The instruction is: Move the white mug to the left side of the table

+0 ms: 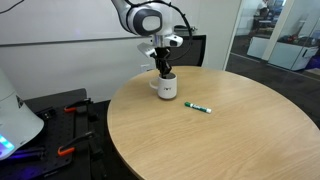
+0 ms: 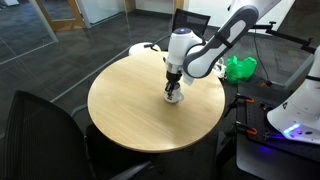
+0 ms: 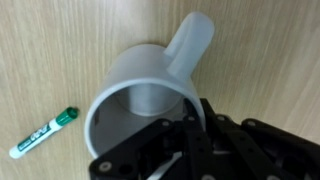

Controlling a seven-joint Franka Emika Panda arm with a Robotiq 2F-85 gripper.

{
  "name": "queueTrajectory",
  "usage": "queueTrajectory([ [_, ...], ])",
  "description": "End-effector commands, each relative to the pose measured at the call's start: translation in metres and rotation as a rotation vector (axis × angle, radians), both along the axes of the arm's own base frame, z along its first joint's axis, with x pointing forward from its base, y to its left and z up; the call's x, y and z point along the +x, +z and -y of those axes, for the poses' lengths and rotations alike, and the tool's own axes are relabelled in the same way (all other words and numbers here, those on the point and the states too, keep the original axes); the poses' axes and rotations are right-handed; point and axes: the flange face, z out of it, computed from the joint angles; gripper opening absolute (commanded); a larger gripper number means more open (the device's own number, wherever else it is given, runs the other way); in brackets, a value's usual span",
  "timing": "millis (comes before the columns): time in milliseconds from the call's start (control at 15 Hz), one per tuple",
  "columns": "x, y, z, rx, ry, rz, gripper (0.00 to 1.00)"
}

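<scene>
1. Round wooden table (image 1: 250, 120), office glass behind.
2. Over it hangs the gripper (image 1: 163, 68), down at the rim of the white mug (image 1: 166, 88). It is pinching the rim.
3. Directly beneath the gripper, the mug stands upright on the wood.
4. Further out lies a marker (image 1: 198, 107).
5. I judge that the grasp is in hand and the move left is not yet done.

I read EXPO on the marker (image 3: 42, 133); marks on the white mug (image 1: 167, 87) seem too blurred.
</scene>
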Motion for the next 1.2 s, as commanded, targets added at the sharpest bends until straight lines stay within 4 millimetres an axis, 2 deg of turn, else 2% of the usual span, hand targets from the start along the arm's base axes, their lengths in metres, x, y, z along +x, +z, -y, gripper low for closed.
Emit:
queueTrajectory([
  [0,0.007,0.022,-0.026,0.011,0.007,0.036,0.02],
  [600,0.035,0.008,-0.082,0.004,0.035,0.034,0.02],
  [1133,0.054,-0.005,-0.104,-0.032,0.007,0.058,0.02],
])
